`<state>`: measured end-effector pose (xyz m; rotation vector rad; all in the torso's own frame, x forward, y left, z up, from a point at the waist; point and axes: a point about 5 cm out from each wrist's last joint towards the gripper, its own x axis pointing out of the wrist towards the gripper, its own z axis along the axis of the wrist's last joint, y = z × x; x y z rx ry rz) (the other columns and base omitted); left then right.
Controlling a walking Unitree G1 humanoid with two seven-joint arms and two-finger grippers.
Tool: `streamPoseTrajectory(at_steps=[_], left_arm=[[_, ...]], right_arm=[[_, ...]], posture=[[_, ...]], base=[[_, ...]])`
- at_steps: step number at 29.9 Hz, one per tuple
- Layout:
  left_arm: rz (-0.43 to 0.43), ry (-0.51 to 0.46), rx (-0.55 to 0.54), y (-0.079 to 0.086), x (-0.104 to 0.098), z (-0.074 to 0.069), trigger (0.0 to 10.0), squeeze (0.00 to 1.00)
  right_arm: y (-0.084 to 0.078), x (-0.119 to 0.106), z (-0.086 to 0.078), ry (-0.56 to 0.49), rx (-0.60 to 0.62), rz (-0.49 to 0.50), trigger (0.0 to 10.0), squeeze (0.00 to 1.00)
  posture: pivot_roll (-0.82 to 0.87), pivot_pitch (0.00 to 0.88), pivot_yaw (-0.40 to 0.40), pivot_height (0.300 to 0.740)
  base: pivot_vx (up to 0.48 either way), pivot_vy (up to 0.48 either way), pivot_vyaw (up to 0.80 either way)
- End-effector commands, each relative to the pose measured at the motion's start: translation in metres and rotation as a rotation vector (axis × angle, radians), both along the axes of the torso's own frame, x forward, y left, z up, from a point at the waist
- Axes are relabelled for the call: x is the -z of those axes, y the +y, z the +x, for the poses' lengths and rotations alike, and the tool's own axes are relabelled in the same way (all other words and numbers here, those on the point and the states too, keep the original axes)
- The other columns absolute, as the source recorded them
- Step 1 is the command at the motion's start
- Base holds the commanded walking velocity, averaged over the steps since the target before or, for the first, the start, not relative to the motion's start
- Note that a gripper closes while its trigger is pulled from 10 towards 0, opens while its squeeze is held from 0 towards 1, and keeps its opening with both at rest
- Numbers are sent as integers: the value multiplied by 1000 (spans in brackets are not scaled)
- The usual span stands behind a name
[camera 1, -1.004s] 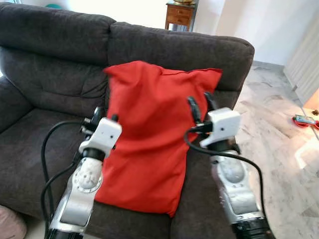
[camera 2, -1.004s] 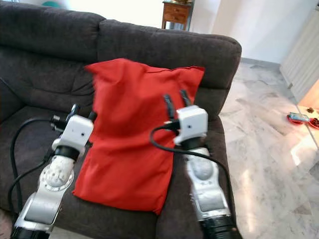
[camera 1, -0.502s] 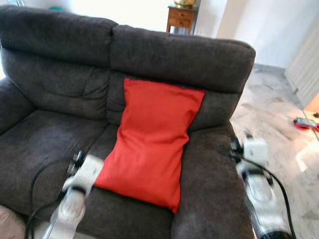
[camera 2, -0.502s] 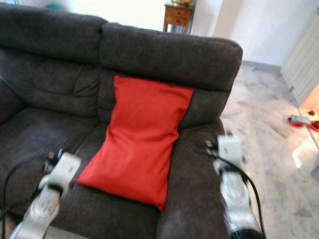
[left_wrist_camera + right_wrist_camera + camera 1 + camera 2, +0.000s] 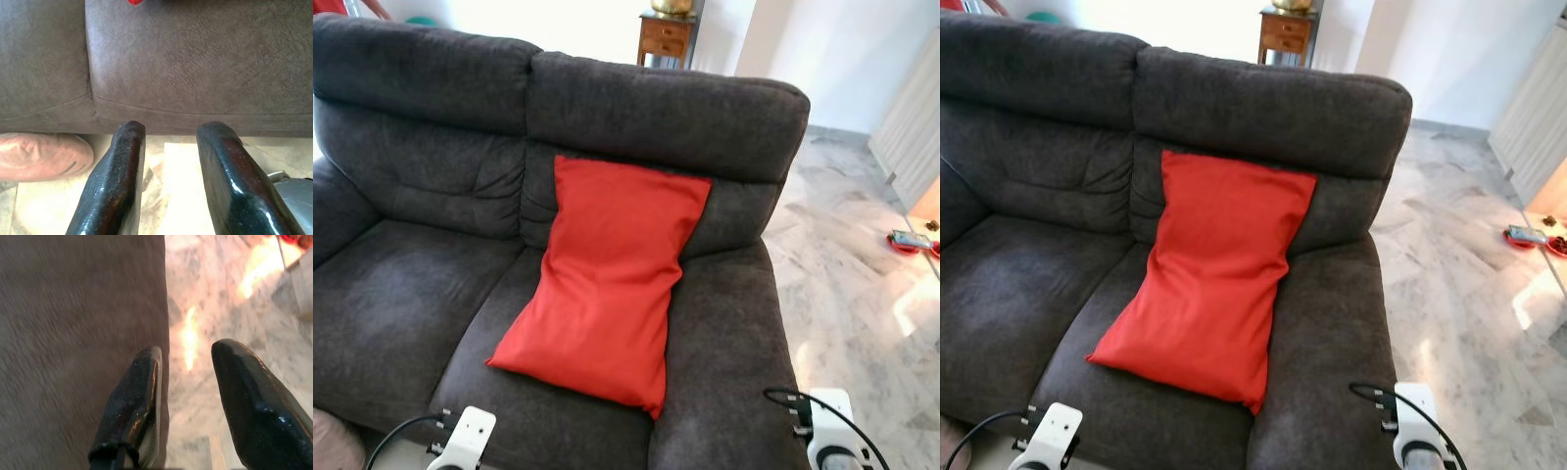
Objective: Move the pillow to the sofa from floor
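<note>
Pillow (image 5: 607,284) lay on the sofa (image 5: 705,117), propped against its backrest, job apparently finished! Left gripper (image 5: 168,161) and right gripper (image 5: 188,391) hung low by the seat front, fingers apart, empty.

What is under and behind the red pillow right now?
The red pillow lies on the dark sofa, its lower part on the right seat cushion, its top leaning against the backrest. The seat and backrest fabric directly beneath it is covered.

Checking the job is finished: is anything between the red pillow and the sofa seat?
Nothing visible. The pillow already lies on the sofa seat, leaning against the backrest, with both grippers open and low at the sofa's front.
</note>
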<state>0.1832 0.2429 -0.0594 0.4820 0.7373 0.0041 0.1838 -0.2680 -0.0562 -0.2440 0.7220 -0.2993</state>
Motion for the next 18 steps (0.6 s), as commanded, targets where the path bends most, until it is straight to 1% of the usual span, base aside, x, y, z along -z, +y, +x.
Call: streamPoseTrajectory(at_steps=[1, 3, 4, 5, 8, 10, 13, 18], left_arm=[[-21, 4, -4, -4, 2, 0, 10000, 0], [-33, 30, -27, -3, 6, -4, 10000, 0], [-42, 45, -37, -3, 8, -6, 10000, 0], [-46, 55, -41, -3, 10, -8, 10000, 0], [-51, 85, -51, -3, 14, -15, 10000, 0], [-61, 93, -67, -3, 16, -18, 10000, 0], [-70, 101, -78, -3, 17, -21, 10000, 0], [-88, 112, -87, -5, 19, -23, 10000, 0]], right_arm=[[-6, 3, -8, 32, 37, -7, 10000, 0], [-5, 12, -21, 97, 65, 31, 10000, 0], [-1, 17, -27, 139, 54, 52, 10000, 0], [2, 19, -30, 164, 43, 63, 10000, 0], [8, 26, -38, 239, 0, 50, 10000, 0], [9, 27, -39, 250, -6, 37, 10000, 0], [10, 27, -40, 253, 5, 46, 10000, 0], [12, 27, -36, 242, 1, 58, 10000, 0]], posture=[[37, 0, -91, 740], [39, 0, -89, 740], [42, 0, -85, 740], [42, 0, -85, 740], [41, 0, -80, 740], [41, 0, -77, 740], [43, 0, -75, 740], [44, 0, -73, 740]], base=[[0, 0, 0], [0, 0, 0], [0, 0, 0], [0, 0, 0], [0, 0, 0], [0, 0, 0], [0, 0, 0], [0, 0, 0]])
